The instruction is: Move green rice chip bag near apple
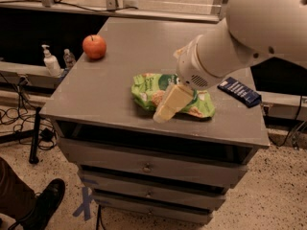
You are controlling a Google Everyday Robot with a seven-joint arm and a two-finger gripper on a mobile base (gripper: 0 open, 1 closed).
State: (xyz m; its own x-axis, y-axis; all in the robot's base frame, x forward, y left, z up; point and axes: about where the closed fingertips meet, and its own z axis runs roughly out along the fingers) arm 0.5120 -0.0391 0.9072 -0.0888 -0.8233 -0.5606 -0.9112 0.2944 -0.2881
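The green rice chip bag (147,89) lies flat on the grey cabinet top (120,66), near its front middle. The red-orange apple (94,46) stands at the far left of the top, well apart from the bag. My gripper (170,103), cream-coloured, hangs from the big white arm (240,37) directly over the middle of the bag and hides part of it. Its tip points down toward the front edge of the top.
A small flat dark-blue packet (239,91) lies at the right edge of the top. Drawers (146,166) sit below. Two bottles (50,61) stand on a ledge left of the cabinet. A person's shoe (45,202) is on the floor at lower left.
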